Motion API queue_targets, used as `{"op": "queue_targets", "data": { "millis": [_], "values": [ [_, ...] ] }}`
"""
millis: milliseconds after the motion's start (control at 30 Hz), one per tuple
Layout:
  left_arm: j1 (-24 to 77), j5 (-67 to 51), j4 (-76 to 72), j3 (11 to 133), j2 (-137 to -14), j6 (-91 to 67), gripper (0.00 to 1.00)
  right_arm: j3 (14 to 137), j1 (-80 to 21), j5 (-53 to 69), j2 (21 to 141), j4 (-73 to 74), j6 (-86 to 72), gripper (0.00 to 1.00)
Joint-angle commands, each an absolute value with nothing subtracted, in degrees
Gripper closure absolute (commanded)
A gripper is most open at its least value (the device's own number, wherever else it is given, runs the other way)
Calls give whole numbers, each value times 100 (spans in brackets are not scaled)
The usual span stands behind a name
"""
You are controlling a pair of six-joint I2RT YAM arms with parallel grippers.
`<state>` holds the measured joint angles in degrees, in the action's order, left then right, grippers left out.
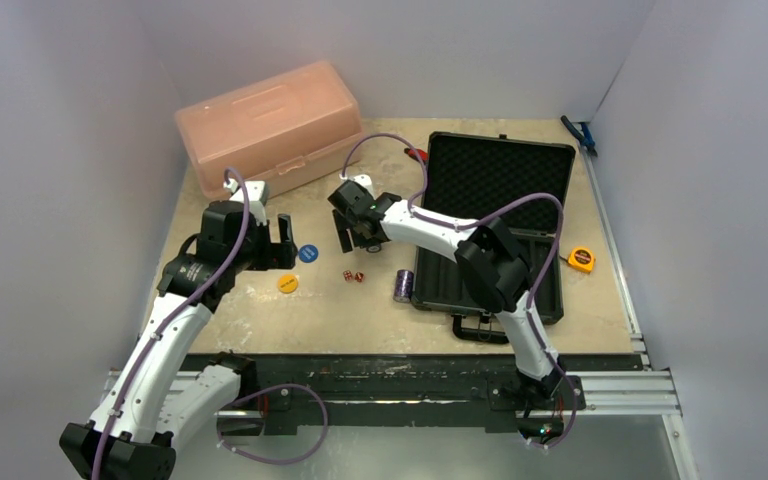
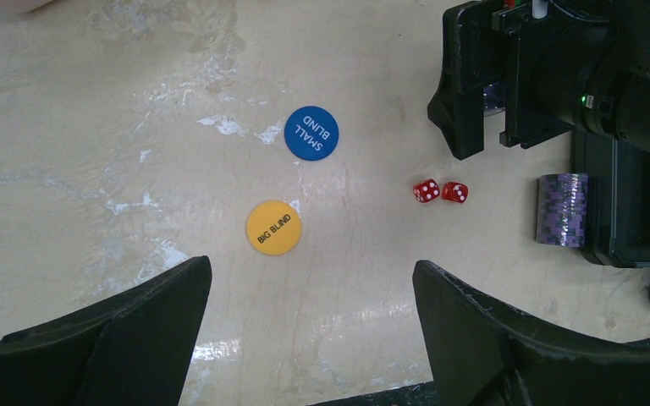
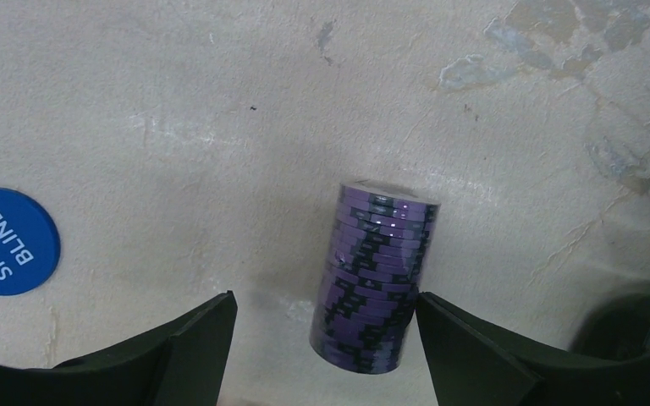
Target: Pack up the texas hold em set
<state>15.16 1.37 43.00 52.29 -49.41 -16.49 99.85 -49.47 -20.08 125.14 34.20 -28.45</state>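
One ribbed purple chip stack (image 3: 375, 283) (cylindrical) between black fingers (image 3: 169, 359)

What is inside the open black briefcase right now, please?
Dark foam lines the lid of the briefcase, and the tray slots that show look empty. The right arm covers the tray's middle, so anything there is hidden.
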Motion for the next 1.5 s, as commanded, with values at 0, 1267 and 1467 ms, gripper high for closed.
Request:
{"op": "queue_targets", "data": {
  "millis": [0, 1267, 1467],
  "values": [
    [1538, 167, 4223, 5457, -4891, -1617, 11, 10230, -4937, -2059, 12605, 3393, -2804, 19],
    [1538, 268, 4256, 5467, -4906, -1600, 11, 10069, -4944, -2094, 12792, 3493, -2762, 57],
    [1538, 262, 4249, 5467, -4896, -1600, 11, 9927, -4942, -2155, 12579, 3450, -2699, 64]
  ]
}}
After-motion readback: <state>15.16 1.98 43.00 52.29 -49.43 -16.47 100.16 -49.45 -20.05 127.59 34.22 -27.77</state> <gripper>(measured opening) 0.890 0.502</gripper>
